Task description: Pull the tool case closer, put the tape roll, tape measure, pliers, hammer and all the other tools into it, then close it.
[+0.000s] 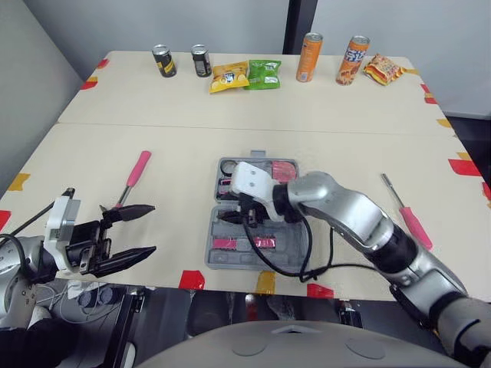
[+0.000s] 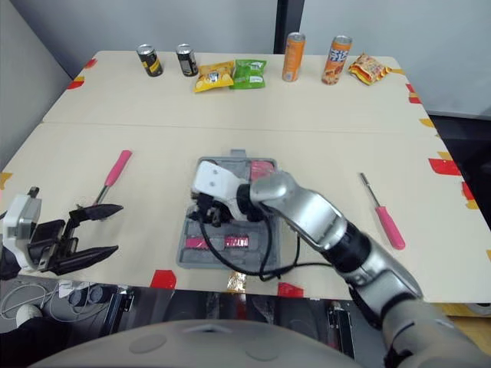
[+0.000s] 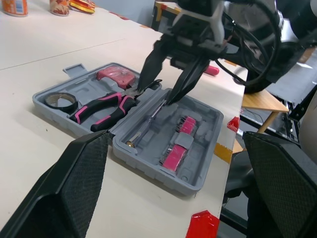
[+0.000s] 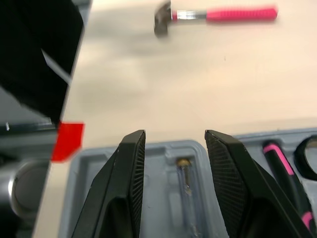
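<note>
This looks like a robot test lab, not a home. Two plain pale tables (image 1: pixel 330 115) are pushed together, with red and yellow tape marks (image 1: pixel 192 280) stuck along their edges. Drink cans (image 1: pixel 309 57) and snack bags (image 1: pixel 265 74) are lined up along the far side, below bare grey walls (image 1: pixel 192 23).

over case: my right gripper (image 3: pixel 157 94) sits right above the case (image 3: pixel 148 166), blocks entry from the top.
left lane: bare table (image 1: pixel 176 161) between hammer (image 1: pixel 130 184) and case.
right lane: my right arm stretches across it, between case and screwdriver (image 1: pixel 406 213).

right arm (image 1: pixel 360 218) silver | wrist block (image 1: pixel 249 182) white | cable (image 1: pixel 308 245) black | left claw (image 1: pixel 153 228) black
</note>
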Controlling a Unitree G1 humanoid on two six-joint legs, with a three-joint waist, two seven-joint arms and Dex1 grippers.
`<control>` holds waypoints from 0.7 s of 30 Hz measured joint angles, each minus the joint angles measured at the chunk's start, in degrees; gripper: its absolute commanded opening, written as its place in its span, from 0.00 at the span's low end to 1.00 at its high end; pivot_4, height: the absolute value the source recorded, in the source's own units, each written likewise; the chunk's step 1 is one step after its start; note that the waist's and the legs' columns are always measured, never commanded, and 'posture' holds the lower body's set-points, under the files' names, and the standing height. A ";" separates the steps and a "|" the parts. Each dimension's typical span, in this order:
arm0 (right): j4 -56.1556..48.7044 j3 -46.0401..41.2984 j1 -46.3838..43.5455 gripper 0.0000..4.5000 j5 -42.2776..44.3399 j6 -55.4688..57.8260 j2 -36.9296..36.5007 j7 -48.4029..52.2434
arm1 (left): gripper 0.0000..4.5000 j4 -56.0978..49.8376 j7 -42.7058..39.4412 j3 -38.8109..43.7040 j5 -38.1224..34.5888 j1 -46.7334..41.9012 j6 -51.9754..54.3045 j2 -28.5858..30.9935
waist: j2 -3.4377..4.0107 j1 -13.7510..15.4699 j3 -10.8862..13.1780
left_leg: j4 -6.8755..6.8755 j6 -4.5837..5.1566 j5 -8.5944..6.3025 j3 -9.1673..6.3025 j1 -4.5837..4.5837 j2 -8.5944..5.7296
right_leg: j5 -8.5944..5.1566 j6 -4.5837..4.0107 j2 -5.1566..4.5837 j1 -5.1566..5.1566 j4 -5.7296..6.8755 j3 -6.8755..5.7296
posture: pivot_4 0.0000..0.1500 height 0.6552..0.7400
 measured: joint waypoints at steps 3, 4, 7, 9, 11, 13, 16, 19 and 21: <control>0.31 -2.55 3.11 0.45 -0.14 -4.97 -0.28 0.88 | 1.00 -0.29 0.08 0.01 -0.37 0.26 0.39 -0.48 | 0.00 -0.32 0.02 | 0.00 0.31 -0.11 0.00 0.03 0.01 | -0.11 -0.22 0.01 0.00 0.08 0.00 | 1.00 1.00; 0.34 -3.53 4.33 0.45 -0.15 -6.47 0.02 0.91 | 1.00 -0.72 0.13 0.01 -0.58 0.23 0.66 -0.52 | -0.02 -0.44 0.01 | 0.00 0.32 -0.11 -0.01 0.03 0.03 | -0.11 -0.25 0.01 0.00 0.09 -0.03 | 1.00 1.00; 0.91 -4.46 7.00 0.45 -0.60 -9.44 0.37 0.95 | 1.00 -1.95 0.45 0.01 -1.22 0.07 1.35 -0.58 | -0.01 -0.70 0.01 | 0.00 0.34 -0.11 -0.01 0.04 0.04 | -0.12 -0.27 0.02 0.01 0.09 -0.03 | 1.00 1.00; 1.91 -4.62 8.59 0.45 -1.23 -11.41 0.71 0.80 | 1.00 -2.26 0.90 -0.13 -1.23 -0.93 2.16 -0.59 | -0.03 -0.78 0.00 | 0.00 0.36 -0.10 -0.01 0.03 0.04 | -0.12 -0.28 0.02 0.01 0.08 -0.04 | 1.00 1.00; 2.81 -4.61 9.73 0.40 -1.83 -12.97 0.98 0.95 | 1.00 -2.73 1.65 -0.70 -1.25 -2.14 2.97 -0.59 | -0.02 -0.81 0.01 | 0.01 0.37 -0.09 0.00 0.02 0.04 | -0.12 -0.28 0.02 0.01 0.06 -0.02 | 1.00 1.00; 4.27 -4.64 9.97 0.27 -2.12 -13.83 1.14 1.36 | 1.00 -3.40 2.41 -1.34 -1.24 -3.15 3.78 -0.60 | -0.02 -0.84 0.01 | 0.02 0.38 -0.09 0.00 0.01 0.04 | -0.12 -0.29 0.02 0.01 0.04 -0.02 | 1.00 1.00; 5.06 -4.85 10.73 0.04 -2.29 -14.62 0.78 2.47 | 1.00 -4.53 3.44 -1.75 -1.25 -4.02 4.74 -0.60 | -0.02 -0.93 0.01 | 0.01 0.48 -0.03 0.00 0.00 0.04 | -0.14 -0.32 0.02 0.01 0.02 -0.03 | 1.00 1.00; 6.93 -4.76 11.19 0.02 -3.47 -15.93 0.42 3.34 | 1.00 -5.92 4.34 -1.94 -1.27 -4.04 5.37 -0.62 | -0.02 -1.09 0.02 | 0.01 0.51 -0.01 0.00 -0.01 0.04 | -0.15 -0.32 0.02 0.01 0.02 -0.03 | 1.00 1.00; 8.11 -4.32 11.37 0.02 -4.43 -16.75 0.61 3.65 | 1.00 -6.22 4.65 -1.97 -1.27 -3.99 5.63 -0.69 | -0.03 -1.21 0.02 | 0.01 0.51 -0.01 -0.01 0.00 0.06 | -0.15 -0.33 0.03 0.01 0.03 -0.05 | 1.00 1.00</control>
